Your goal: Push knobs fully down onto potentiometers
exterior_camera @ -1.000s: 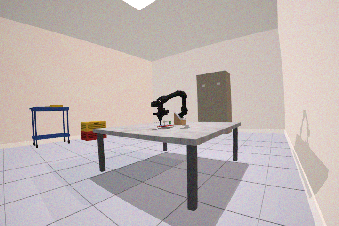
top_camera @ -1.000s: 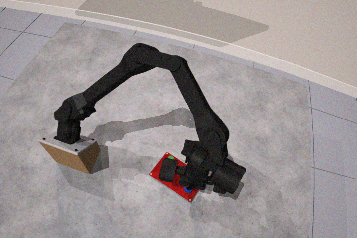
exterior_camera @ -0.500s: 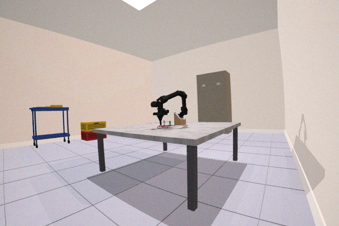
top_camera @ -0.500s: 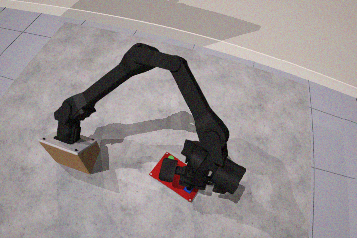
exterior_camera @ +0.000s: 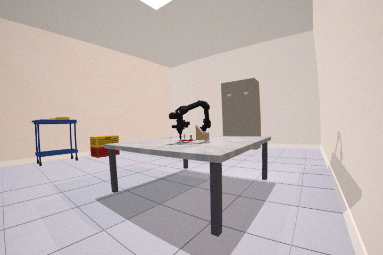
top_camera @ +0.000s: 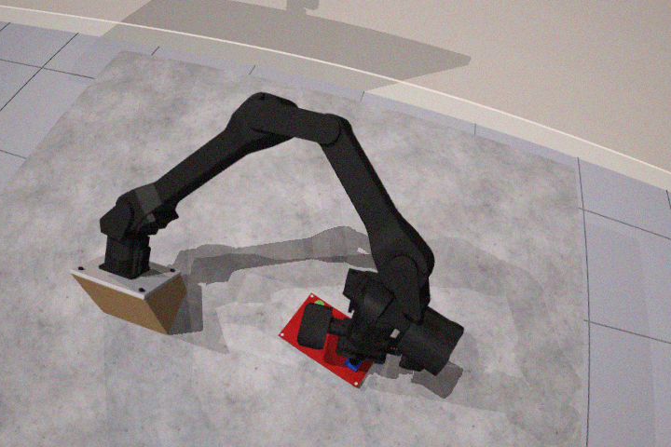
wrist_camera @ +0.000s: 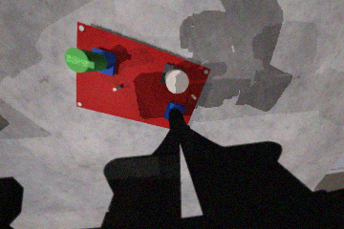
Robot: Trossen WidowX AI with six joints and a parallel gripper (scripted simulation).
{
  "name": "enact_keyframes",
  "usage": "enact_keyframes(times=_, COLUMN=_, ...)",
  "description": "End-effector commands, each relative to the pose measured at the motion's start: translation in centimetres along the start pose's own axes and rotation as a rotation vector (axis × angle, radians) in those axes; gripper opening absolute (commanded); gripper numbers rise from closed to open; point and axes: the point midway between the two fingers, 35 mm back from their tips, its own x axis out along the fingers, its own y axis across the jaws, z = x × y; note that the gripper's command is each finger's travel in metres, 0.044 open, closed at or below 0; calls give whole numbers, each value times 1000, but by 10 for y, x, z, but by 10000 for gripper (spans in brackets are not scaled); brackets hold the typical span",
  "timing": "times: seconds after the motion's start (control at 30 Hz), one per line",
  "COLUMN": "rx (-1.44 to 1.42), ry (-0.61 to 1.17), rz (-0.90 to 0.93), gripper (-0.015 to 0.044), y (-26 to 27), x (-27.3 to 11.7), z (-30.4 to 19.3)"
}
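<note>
Looking along the mottled grey worktop (top_camera: 505,210), we see the flat red circuit board (wrist_camera: 108,95) lying well in from every edge, with bare surface around it. Our black hand (wrist_camera: 179,125) has its fingers pressed together, holding nothing, tips over the blue potentiometer (wrist_camera: 172,111) at the board's near edge. Beside it sits a white round knob (wrist_camera: 177,81); the green cylindrical knob (wrist_camera: 79,60) stands at the far end.

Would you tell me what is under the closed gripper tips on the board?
The shut gripper points down at a blue potentiometer near the red board's edge. Only its blue body shows; the tips cover its top, so any knob there is hidden.
</note>
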Motion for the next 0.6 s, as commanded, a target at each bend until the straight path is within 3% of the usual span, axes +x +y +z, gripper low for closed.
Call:
enact_keyframes(times=0.0, rx=-7, ry=5, rz=-2, gripper=0, y=-1, x=-8, z=-1)
enact_keyframes(times=0.1, rx=-7, ry=5, rz=-1, gripper=0, y=-1, x=-12, z=-1)
enact_keyframes(times=0.4, rx=1, ry=0, rz=-1, gripper=236, y=2, x=-8, z=0)
enact_keyframes(times=0.57, rx=2, ry=6, rz=0, gripper=368, y=47, x=-24, z=5)
